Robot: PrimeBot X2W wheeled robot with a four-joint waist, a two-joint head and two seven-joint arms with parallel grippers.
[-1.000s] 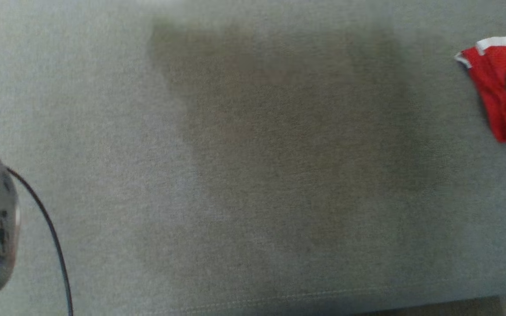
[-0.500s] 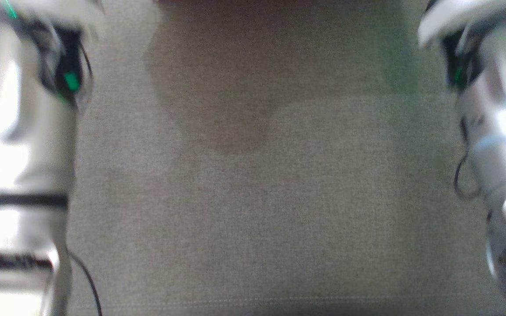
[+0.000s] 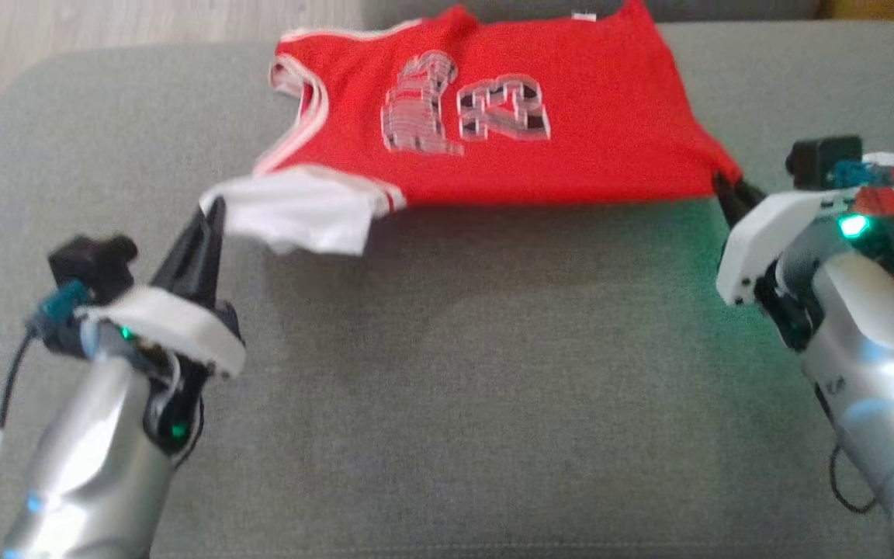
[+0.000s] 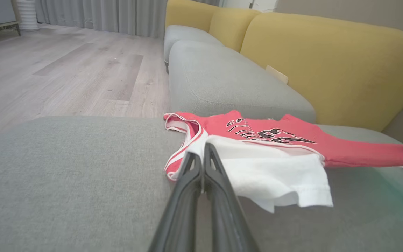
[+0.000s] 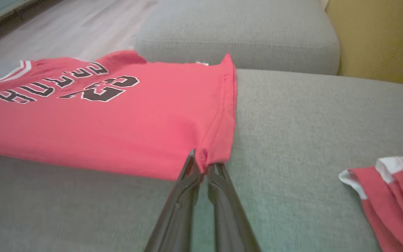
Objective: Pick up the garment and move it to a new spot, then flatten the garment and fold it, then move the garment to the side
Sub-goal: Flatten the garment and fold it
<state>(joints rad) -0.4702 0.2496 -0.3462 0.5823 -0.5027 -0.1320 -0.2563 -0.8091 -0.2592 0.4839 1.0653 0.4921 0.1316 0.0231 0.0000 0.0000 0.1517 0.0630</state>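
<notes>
Left end effector (image 3: 214, 208) clamps a white corner of the garment (image 3: 493, 147) — right end effector (image 3: 720, 185) clamps its opposite red corner (spread over a grey sofa (image 3: 455, 373)).

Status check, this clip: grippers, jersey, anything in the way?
Left gripper shut on jersey, white flap. Right gripper shut on its red hem corner. Jersey stretched between them over grey cushion. Second red garment at right, apart.
</notes>
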